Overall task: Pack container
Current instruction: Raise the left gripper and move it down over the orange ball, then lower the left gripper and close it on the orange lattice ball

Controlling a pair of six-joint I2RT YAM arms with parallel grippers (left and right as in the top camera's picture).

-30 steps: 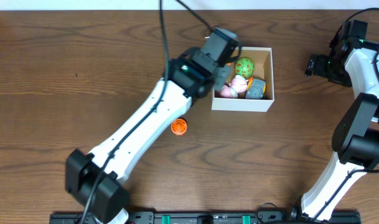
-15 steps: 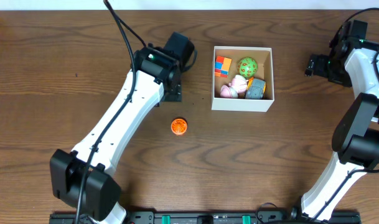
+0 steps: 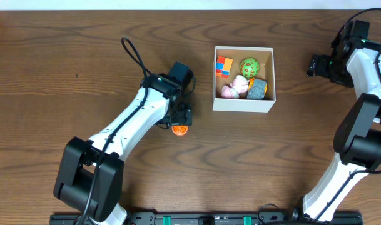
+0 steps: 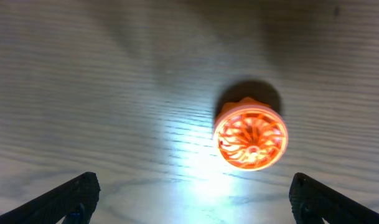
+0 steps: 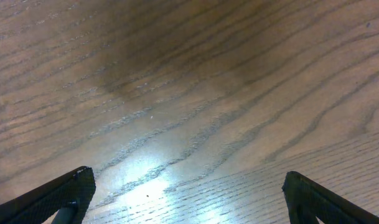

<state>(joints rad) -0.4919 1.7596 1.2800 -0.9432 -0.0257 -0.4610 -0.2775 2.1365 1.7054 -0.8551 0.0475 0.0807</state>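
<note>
The container, a square white-walled box with a brown inside, stands right of centre. In it lie a colourful cube, a green ball, a pink toy and a grey-and-orange toy. An orange round ribbed toy rests on the table left of the box. My left gripper hovers over it, open and holding nothing. In the left wrist view the orange toy lies ahead of the left gripper, towards the right finger. My right gripper is open and holding nothing.
The brown wooden table fills the overhead view. The right arm stands at the far right edge, beyond the box. The right wrist view shows only bare wood under the right gripper. A black rail runs along the front edge.
My left arm has pulled out of the box and swung left and forward over the orange toy. Its jaws have opened, and the colourful cube now lies in the box. The right arm is still.
</note>
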